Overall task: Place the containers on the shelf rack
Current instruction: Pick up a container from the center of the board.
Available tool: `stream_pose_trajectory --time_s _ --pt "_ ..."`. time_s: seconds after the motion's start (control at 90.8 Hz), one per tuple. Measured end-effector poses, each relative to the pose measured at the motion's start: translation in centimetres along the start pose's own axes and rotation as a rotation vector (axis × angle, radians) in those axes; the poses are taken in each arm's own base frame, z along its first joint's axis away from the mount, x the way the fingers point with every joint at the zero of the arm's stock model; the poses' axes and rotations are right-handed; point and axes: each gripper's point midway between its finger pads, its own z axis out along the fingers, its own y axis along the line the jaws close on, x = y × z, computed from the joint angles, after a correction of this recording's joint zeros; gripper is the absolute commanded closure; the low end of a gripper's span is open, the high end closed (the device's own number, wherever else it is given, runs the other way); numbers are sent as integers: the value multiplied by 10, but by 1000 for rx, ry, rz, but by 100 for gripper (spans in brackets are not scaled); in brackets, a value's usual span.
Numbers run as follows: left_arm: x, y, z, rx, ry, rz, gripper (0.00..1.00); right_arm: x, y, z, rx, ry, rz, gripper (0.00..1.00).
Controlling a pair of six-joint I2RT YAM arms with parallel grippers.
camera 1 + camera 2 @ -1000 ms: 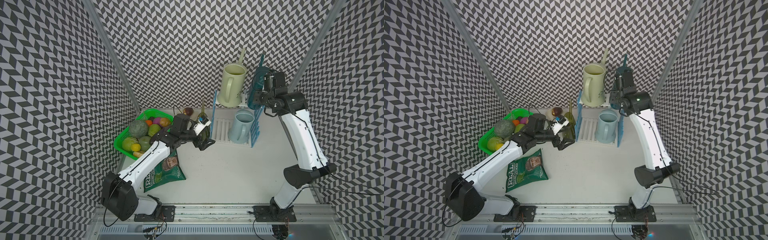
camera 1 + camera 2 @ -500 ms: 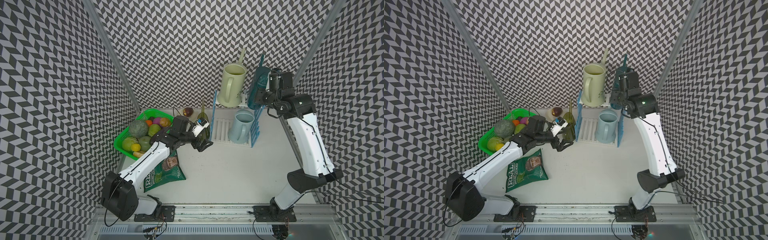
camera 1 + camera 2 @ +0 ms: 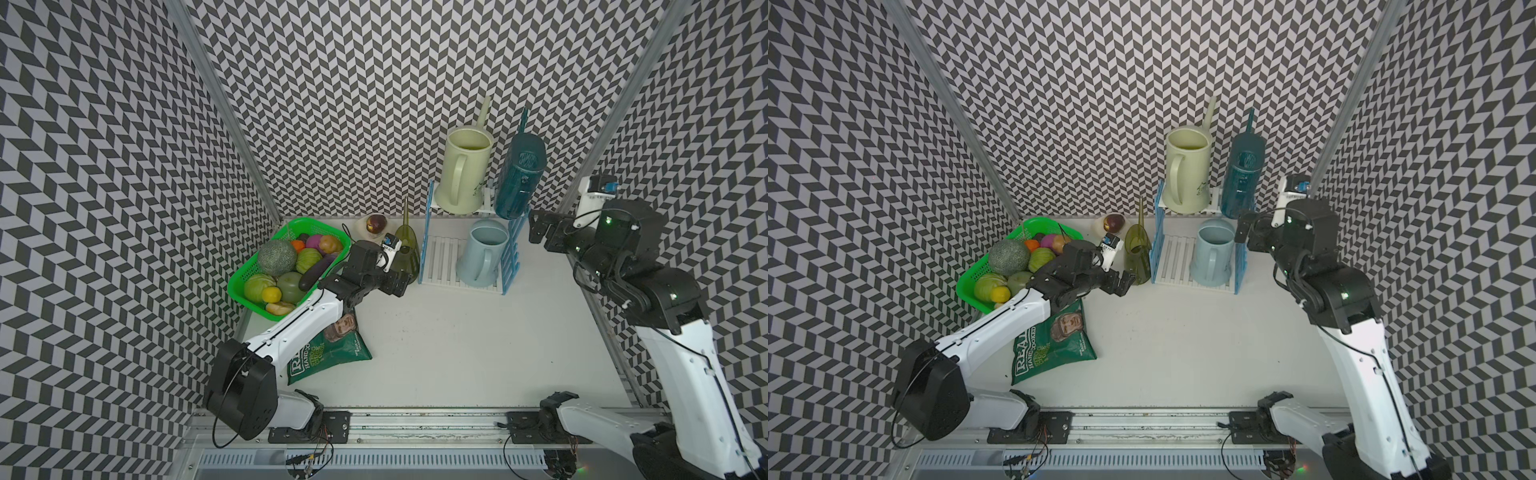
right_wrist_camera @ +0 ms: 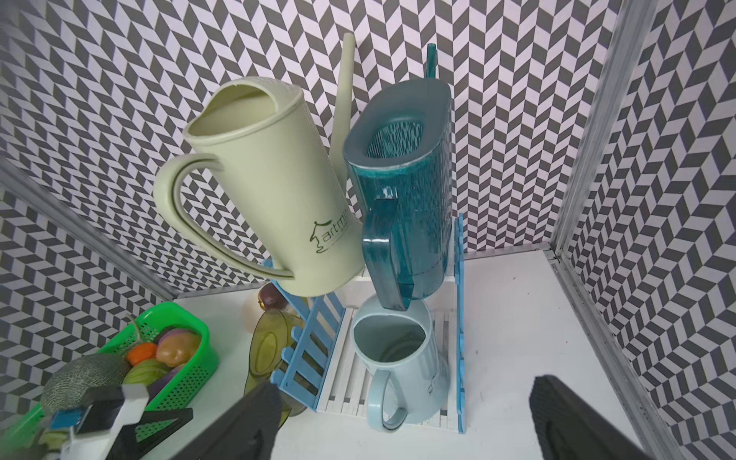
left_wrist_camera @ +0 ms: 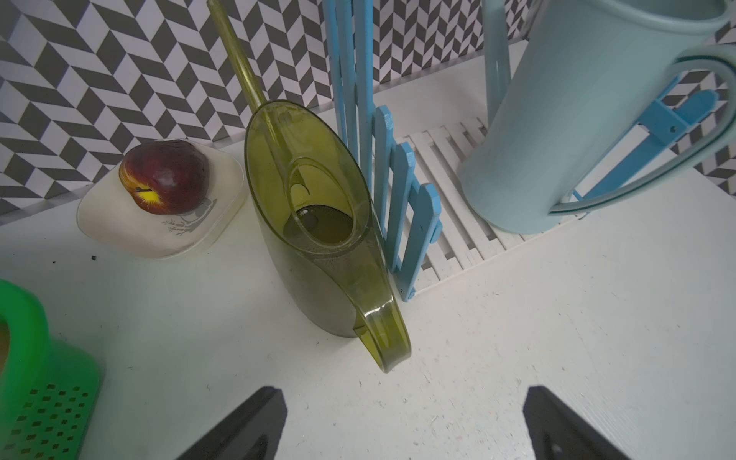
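Note:
On the shelf rack, the cream container and the dark teal container stand on the upper tier. The pale blue container sits on the lower tier. An olive-green container stands on the table against the rack's left blue panel. My left gripper is open just short of the olive handle, with nothing between its fingers. Right of the rack, my right gripper hangs open and empty, clear of the teal container.
A green basket full of fruit sits at the left, close behind my left arm. A small cream dish with a dark red fruit stands behind the olive container. A green chip bag lies under the left arm. Patterned walls close three sides.
My right gripper has opened, let go of the teal container on the upper tier and drawn back to the right. The left arm has come lower and turned its gripper near the olive container.

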Motion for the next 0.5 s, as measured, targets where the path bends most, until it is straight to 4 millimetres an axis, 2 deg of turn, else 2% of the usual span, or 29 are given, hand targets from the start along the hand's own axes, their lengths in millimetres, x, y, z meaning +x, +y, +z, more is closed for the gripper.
stream_pose_trajectory --time_s 0.242,0.496 --pt "31 9 43 -105 98 -51 20 34 -11 -3 13 39 -3 0" --pt "31 22 61 -172 102 -89 34 42 -16 -8 23 37 6 0"
